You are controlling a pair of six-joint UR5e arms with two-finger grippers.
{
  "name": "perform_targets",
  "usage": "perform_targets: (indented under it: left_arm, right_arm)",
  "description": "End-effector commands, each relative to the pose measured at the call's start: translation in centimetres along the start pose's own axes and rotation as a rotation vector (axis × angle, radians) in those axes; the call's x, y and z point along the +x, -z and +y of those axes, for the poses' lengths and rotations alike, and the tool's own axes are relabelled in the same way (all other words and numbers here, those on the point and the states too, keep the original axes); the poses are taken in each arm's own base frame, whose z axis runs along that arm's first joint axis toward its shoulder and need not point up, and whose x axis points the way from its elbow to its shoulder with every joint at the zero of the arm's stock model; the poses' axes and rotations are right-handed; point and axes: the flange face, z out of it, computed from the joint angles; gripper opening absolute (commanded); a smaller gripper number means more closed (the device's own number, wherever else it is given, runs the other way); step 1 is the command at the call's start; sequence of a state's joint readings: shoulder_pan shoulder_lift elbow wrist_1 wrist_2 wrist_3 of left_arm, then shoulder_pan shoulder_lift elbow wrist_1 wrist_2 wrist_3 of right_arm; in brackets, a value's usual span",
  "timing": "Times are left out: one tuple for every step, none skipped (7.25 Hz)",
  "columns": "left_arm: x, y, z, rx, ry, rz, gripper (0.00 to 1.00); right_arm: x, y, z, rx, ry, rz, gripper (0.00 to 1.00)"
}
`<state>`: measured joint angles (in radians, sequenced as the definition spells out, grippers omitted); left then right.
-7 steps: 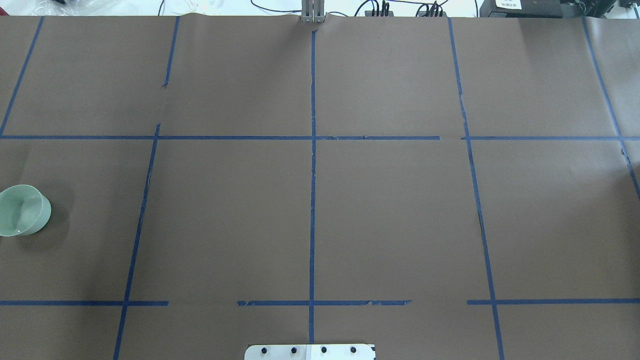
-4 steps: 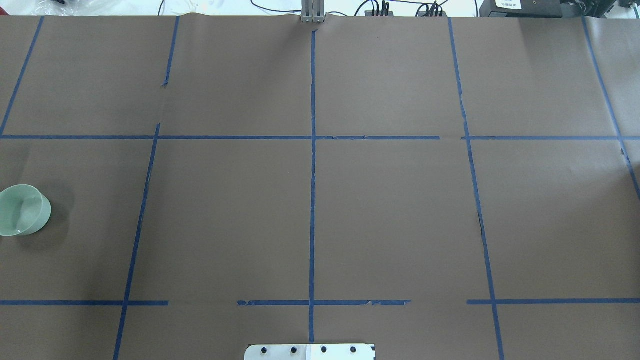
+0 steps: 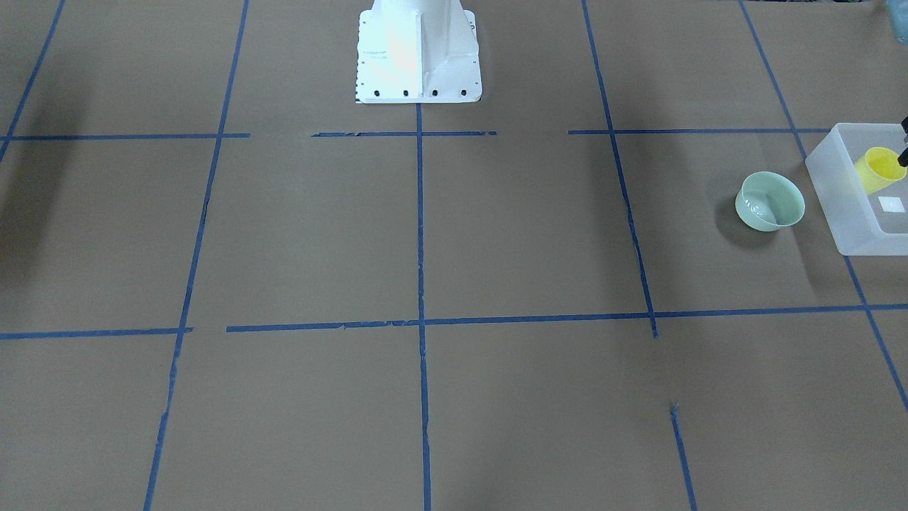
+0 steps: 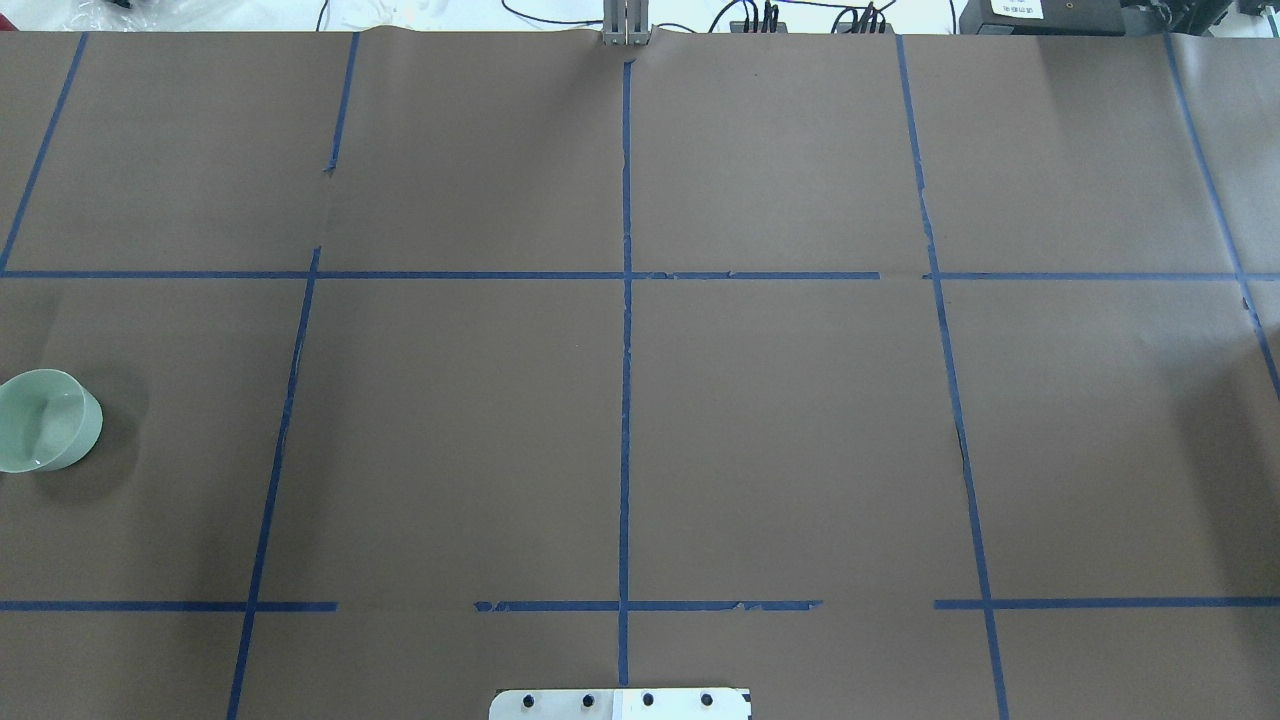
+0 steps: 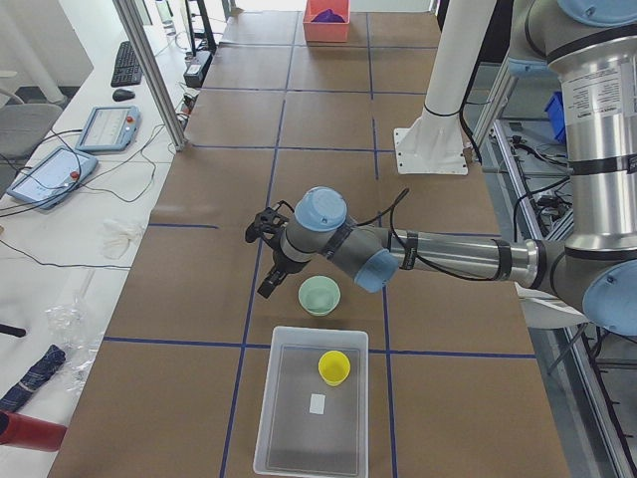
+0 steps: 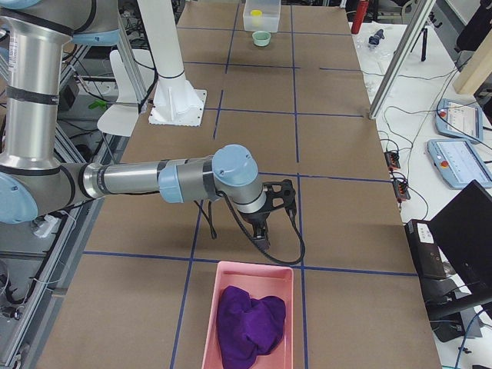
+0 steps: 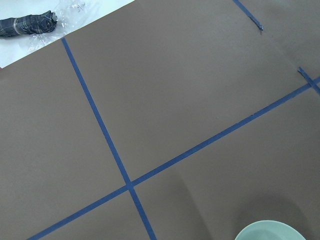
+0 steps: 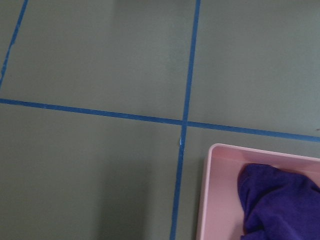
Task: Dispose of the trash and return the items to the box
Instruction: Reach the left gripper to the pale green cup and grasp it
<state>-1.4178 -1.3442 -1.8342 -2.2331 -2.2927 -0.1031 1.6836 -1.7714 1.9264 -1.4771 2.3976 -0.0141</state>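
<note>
The pale mint-green bowl stands upright on the brown table, just beside the frosted box. It also shows at the left edge of the overhead view and in the left side view. The yellow cup stands upright inside the box, near its white label; the left side view shows the cup too. My left gripper hangs above the table just beyond the bowl; it is open. My right gripper hovers near the pink tray; it is open.
A pink tray holding a purple cloth sits at the table's right end, also in the right wrist view. The white robot base stands mid-table at the robot's edge. Blue tape lines grid the table.
</note>
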Motion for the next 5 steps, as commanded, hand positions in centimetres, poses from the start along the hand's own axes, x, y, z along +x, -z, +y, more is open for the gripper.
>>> perform_targets:
  left_arm:
    - [5.5, -4.0, 5.7, 0.036, 0.084, 0.085, 1.0]
    - [6.7, -7.5, 7.9, 0.015, 0.153, 0.095, 0.95]
    - [6.0, -9.8, 10.3, 0.023, 0.205, 0.094, 0.85]
    - [5.3, -10.9, 11.7, 0.023, 0.261, 0.095, 0.76]
    - [5.2, -11.7, 12.1, 0.022, 0.29, 0.067, 0.73]
  right_arm:
    - [-2.5, -1.2, -0.1, 0.01, 0.016, -0.015, 1.0]
    - [-2.5, -1.4, 0.2, 0.01, 0.022, -0.016, 1.0]
    - [-2.6, -1.5, 0.3, 0.01, 0.026, -0.017, 1.0]
    - [-2.5, -1.6, 0.5, 0.008, 0.027, -0.017, 1.0]
    - [-2.5, -1.6, 0.9, 0.018, 0.04, -0.017, 1.0]
